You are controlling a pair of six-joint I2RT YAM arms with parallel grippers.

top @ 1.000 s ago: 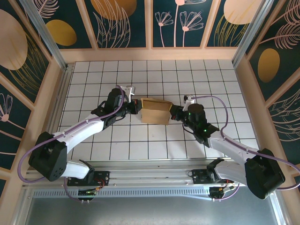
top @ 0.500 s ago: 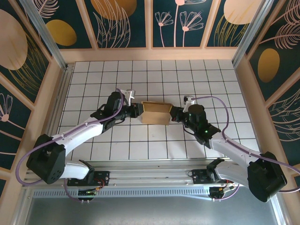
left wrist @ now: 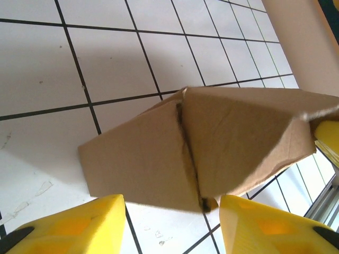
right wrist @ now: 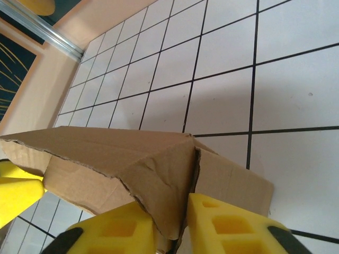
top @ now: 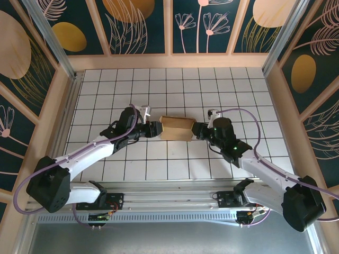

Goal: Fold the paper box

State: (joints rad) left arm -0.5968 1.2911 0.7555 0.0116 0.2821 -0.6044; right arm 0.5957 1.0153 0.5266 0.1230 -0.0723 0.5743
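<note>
Box (top: 176,128) is sitting mid-table (top: 159,84), brown cardboard, squeezed end-on between the two arms. Compared with a second ago it is looking flatter and narrower from above, and it is sitting slightly nearer the arm bases.

Left gripper (top: 154,129) is now at the box's left end. It has come down and in from a spot further back, and the left elbow has dropped toward the near edge too. On the left wrist view its fingers (left wrist: 69,225) are spread wide, with the folded seam corner of the box (left wrist: 212,143) just ahead of the gap. They are holding nothing, and I can't tell whether they are touching the cardboard.

Right gripper (top: 196,129) is at the box's right end, barely shifted from before. On the right wrist view its fingers (right wrist: 228,222) are nearly together, with a torn-edged wall of the box (right wrist: 106,159) loosely between them, so it is not gripping the cardboard.

The box end in the left wrist view is showing two panels meeting at a dark crease, lifted slightly off the tiles at the far side.
</note>
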